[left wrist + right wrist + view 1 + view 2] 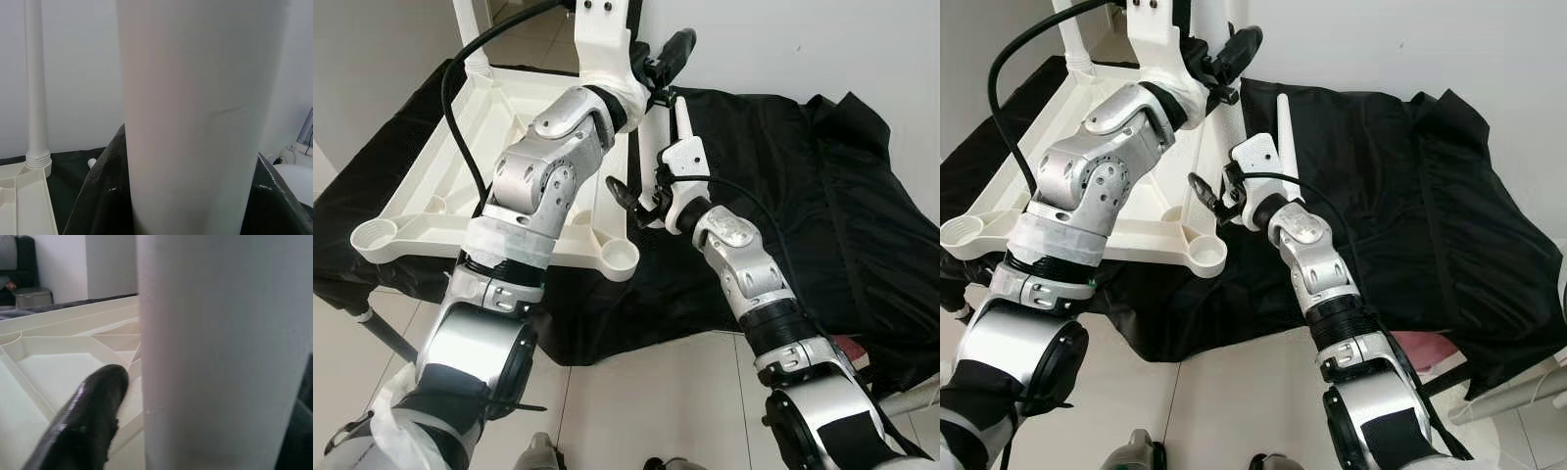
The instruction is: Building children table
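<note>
The little white table top [431, 196] lies upside down on a black cloth [822, 196], so its ribs and its round leg holes face up. One leg [35, 88] already stands in a far corner hole. The near corner hole [619, 257] has no leg in it yet, and neither does the corner hole on the robot's left side [374, 237]. Both arms are working on another white leg [1286, 132], which stands up just past the near right edge of the table top. The left end effector [668, 59] holds this leg up high, with its black fingers closed around it. The right end effector [641, 201] is open around the same leg lower down, and one black finger [83, 416] lies right beside the white tube. So I think the step now is putting a leg into its hole. Next, the robot likely needs to keep the leg straight up, bring its bottom end over a hole, and push down until it sits tight. If the leg tips, it may jam.
</note>
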